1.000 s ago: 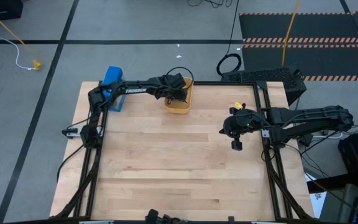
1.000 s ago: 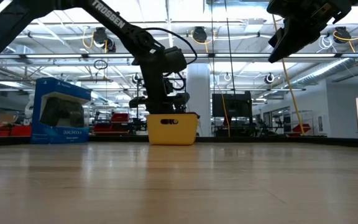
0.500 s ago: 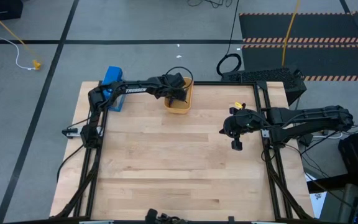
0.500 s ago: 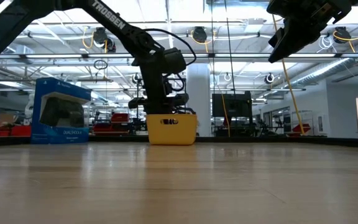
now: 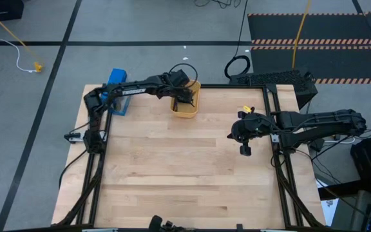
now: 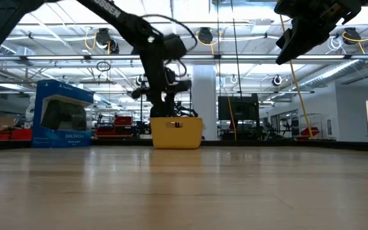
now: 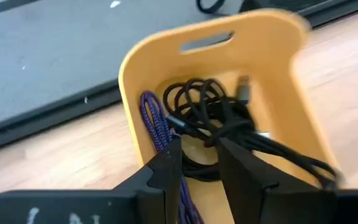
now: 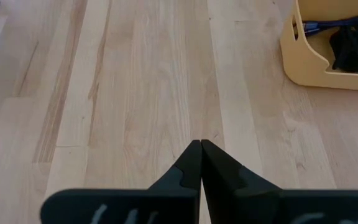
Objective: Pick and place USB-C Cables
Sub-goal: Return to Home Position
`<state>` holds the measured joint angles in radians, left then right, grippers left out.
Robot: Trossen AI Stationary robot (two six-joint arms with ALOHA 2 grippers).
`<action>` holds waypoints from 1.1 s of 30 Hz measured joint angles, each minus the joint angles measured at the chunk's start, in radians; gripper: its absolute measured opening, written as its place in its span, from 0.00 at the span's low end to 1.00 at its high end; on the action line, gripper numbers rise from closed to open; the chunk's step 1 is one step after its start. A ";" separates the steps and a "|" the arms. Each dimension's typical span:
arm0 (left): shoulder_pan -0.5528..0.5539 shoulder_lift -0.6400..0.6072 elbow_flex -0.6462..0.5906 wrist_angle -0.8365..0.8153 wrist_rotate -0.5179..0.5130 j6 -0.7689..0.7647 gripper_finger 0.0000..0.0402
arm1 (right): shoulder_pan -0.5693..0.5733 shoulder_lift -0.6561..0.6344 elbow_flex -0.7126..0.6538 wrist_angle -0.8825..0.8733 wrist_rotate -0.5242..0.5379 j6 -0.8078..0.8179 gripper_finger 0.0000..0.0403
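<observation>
Left jaws parted above bin (image 7: 260, 37); black cables (image 7: 210, 106) tangled, count unclear.

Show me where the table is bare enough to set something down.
The wooden table is bare across its near half, and between the yellow plastic bin and the right gripper. Crowded: the far edge, where the left gripper hangs over the bin holding black and blue-purple cables, near the blue cardboard box.

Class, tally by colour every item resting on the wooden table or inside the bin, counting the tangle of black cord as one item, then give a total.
Yellow: 1, the yellow plastic bin.
Blue: 1, the blue cardboard box.
Blue-purple: 1, the braided blue-purple cable, inside the bin.
Black: 1, the black cable tangle, inside the bin.
Total: 4.
</observation>
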<state>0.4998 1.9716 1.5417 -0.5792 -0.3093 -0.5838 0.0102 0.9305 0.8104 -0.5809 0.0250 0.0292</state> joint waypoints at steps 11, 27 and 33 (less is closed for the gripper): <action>-0.066 -0.279 0.000 -0.105 0.065 0.235 0.27 | 0.000 0.000 -0.001 0.001 0.000 0.004 0.00; -0.328 -0.568 0.000 -0.419 0.077 0.533 0.26 | 0.000 0.000 -0.001 0.042 0.000 0.038 0.00; -0.389 -0.635 -0.110 -0.416 0.084 0.538 0.13 | 0.000 0.000 -0.001 0.055 0.000 0.065 0.00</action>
<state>0.1104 1.3362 1.4314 -0.9957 -0.2257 -0.0462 0.0105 0.9304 0.8095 -0.5258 0.0254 0.0938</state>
